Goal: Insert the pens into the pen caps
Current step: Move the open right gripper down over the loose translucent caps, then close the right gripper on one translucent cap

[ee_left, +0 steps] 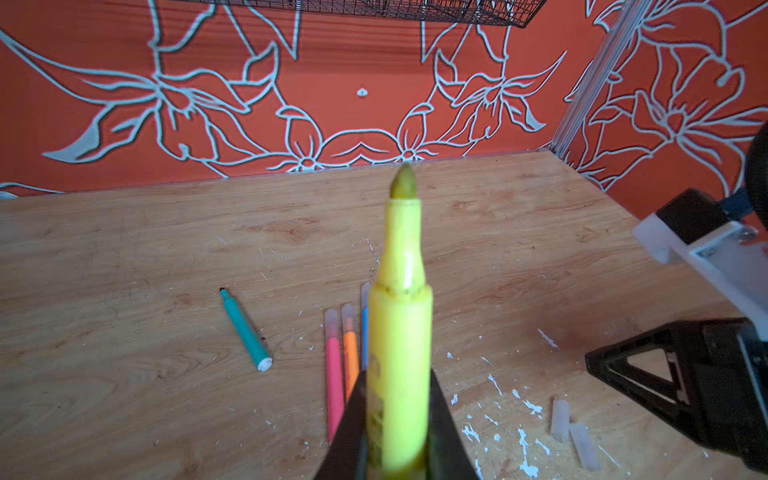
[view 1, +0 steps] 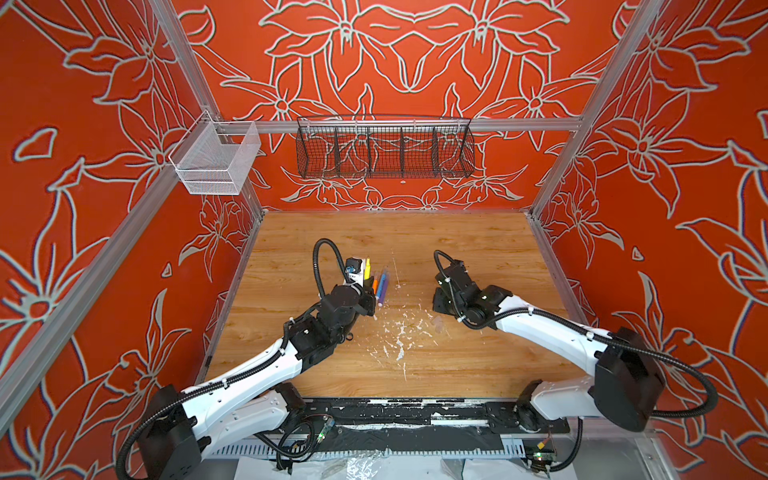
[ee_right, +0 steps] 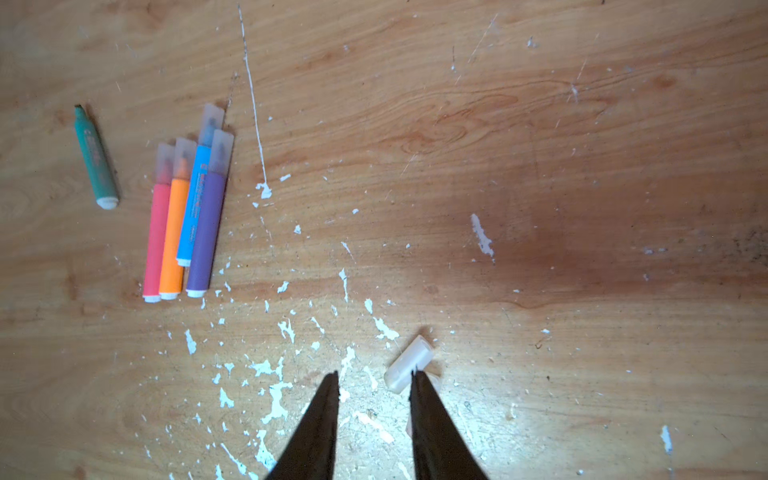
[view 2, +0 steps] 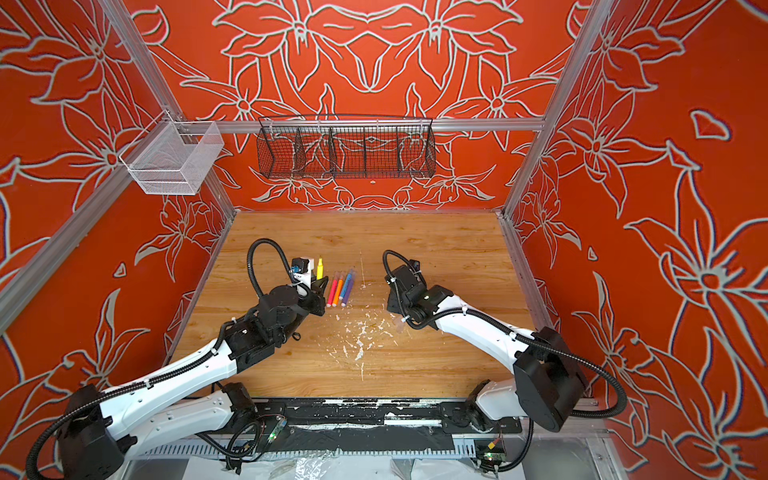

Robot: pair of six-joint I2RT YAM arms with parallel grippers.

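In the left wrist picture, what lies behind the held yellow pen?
Only a strip of the blue pen shows past the yellow pen's edge. The purple pen is fully covered there.

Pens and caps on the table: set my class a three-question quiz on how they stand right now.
1. True or false: the yellow pen in the left gripper wears a cap.
2. How many pens lying on the table wear caps? A two, B four, C six.
3. Fill in: the two loose caps lie by the ___ gripper.

Key: 1 false, its tip is bare. 2 B: pink, orange, blue and purple; the green one is bare. 3 right gripper, jaws open, holding nothing.
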